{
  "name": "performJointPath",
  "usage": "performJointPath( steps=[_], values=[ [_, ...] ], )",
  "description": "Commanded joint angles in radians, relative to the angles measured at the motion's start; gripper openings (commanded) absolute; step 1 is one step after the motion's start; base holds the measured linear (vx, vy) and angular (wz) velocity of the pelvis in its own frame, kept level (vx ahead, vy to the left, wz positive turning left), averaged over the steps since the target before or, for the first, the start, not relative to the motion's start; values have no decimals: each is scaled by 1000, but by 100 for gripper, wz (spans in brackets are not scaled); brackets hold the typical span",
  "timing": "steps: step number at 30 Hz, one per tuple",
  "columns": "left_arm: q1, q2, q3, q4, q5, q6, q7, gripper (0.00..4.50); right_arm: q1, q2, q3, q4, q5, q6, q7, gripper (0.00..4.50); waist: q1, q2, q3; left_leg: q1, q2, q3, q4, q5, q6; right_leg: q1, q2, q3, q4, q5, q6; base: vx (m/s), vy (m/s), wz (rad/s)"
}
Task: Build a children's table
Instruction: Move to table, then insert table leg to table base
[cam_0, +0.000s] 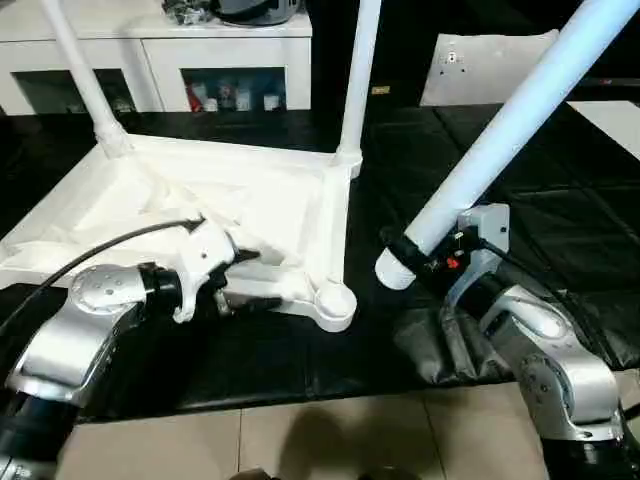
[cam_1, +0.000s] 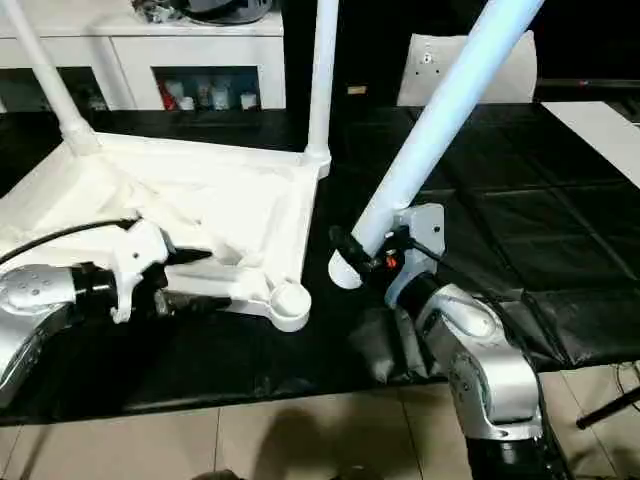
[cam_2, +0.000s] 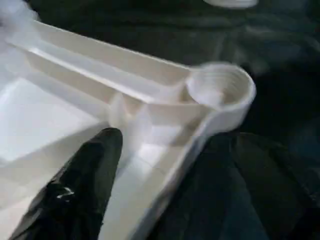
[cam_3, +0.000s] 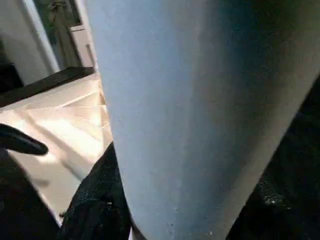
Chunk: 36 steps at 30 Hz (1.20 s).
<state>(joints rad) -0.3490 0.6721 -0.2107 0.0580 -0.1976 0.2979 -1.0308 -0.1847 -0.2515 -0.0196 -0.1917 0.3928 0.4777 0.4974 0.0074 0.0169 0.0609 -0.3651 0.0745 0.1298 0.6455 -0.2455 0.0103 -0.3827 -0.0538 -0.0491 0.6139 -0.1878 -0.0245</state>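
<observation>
The white tabletop (cam_0: 250, 205) lies upside down on the black mat (cam_0: 560, 200), its ribbed underside facing up. Two legs already stand in its far sockets: one (cam_0: 85, 80) at the eleven o'clock corner, leaning a little, and another (cam_0: 358, 80) at the one o'clock corner, upright. The near corner socket (cam_0: 335, 303), round and threaded inside, sits open at about five o'clock of the top.

The left gripper (cam_0: 245, 280) reaches in from nine o'clock, low over the near rim of the tabletop just beside that open socket. Its black fingers (cam_2: 85, 185) stand apart with one above the rim and one below it; I cannot tell whether they pinch the plastic.

The right gripper (cam_0: 425, 255) is closed round the thick end of a third leg (cam_0: 510, 120), which slants up towards one o'clock. The leg's butt end hangs above the mat at three o'clock of the open socket, near it but apart.

Behind the mat stand a white shelf unit (cam_0: 150, 55) and a small white panel (cam_0: 485, 65).
</observation>
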Motion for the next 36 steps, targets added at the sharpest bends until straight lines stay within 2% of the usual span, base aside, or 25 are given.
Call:
performJointPath(
  steps=[1,2,3,6,12,13,14,17,18,19,20,27,29,32,33,36],
  values=[
    [-38,17,-20,40,35,-35,-38,359,8,-8,-1,-5,8,0,15,189,1,14,-54,13,140,-55,-108,-219,-28,40,-125,73,-61,-150,-248,0,0,0],
    [-64,17,-32,81,53,-69,-52,350,10,-13,-1,-2,7,-1,20,189,-1,6,-54,7,144,-55,-110,-203,-24,46,-128,72,-59,-142,-252,0,0,0],
    [-84,16,-42,115,70,-101,-61,344,11,-15,-1,-1,8,-2,24,189,3,10,-56,11,144,-51,-108,-199,-23,42,-127,71,-60,-151,-249,0,0,0],
    [-127,9,-73,176,99,-139,-103,322,18,-19,3,-4,8,2,31,189,3,7,-57,10,148,-44,-108,-180,-21,43,-128,71,-59,-138,-252,0,0,0],
    [-194,-30,-133,275,132,-204,-158,278,26,-25,13,-1,3,-4,39,189,5,9,-59,8,151,-42,-107,-154,-17,46,-133,71,-57,-103,-271,0,0,0],
    [-222,-48,-152,322,145,-229,-181,268,31,-25,18,-4,2,-5,40,189,6,13,-59,9,150,-42,-106,-158,-16,44,-132,71,-59,-109,-272,0,0,0],
    [-240,-60,-162,351,153,-246,-194,261,35,-24,20,-6,1,-5,40,189,6,10,-59,12,150,-40,-106,-169,-18,43,-132,71,-63,-123,-269,0,0,0],
    [-271,-80,-175,401,168,-274,-212,254,40,-23,24,-10,-2,-5,40,189,7,9,-59,11,154,-40,-108,-177,-23,44,-134,70,-61,-129,-273,0,0,0],
    [-288,-88,-185,427,182,-293,-215,237,42,-23,25,-12,-2,-4,40,189,8,22,-59,11,154,-43,-108,-182,-28,43,-135,71,-59,-127,-274,0,0,0],
    [-304,-100,-192,453,191,-306,-217,219,46,-24,27,-16,-2,-3,40,189,4,14,-59,12,156,-41,-110,-190,-31,43,-132,70,-61,-119,-274,0,0,0],
    [-310,-103,-195,463,194,-311,-218,218,47,-24,28,-17,-2,-3,40,189,5,13,-59,12,155,-41,-109,-187,-30,44,-133,70,-59,-108,-279,0,0,0],
    [-388,-150,-231,624,255,-413,-243,159,68,-33,36,-35,-4,-4,37,189,12,14,-59,9,156,-39,-107,-155,-7,47,-137,70,-61,-85,-287,0,0,0],
    [-392,-153,-232,635,259,-421,-244,135,69,-33,37,-36,-5,-4,37,189,11,14,-58,9,158,-40,-108,-171,-11,48,-140,71,-63,-108,-287,0,0,0],
    [-409,-157,-235,675,270,-445,-248,125,70,-34,40,-40,-5,-3,36,189,12,14,-58,11,160,-40,-108,-176,-14,45,-139,71,-63,-116,-287,0,0,0],
    [-413,-158,-236,685,274,-452,-249,96,70,-33,41,-41,-4,-2,36,189,12,13,-57,11,159,-40,-109,-179,-14,44,-138,71,-64,-119,-287,0,0,0],
    [-423,-161,-237,712,282,-471,-251,85,70,-33,44,-42,-4,-2,35,189,15,13,-58,12,161,-41,-110,-183,-18,45,-142,71,-63,-112,-288,0,0,0]
  ],
)
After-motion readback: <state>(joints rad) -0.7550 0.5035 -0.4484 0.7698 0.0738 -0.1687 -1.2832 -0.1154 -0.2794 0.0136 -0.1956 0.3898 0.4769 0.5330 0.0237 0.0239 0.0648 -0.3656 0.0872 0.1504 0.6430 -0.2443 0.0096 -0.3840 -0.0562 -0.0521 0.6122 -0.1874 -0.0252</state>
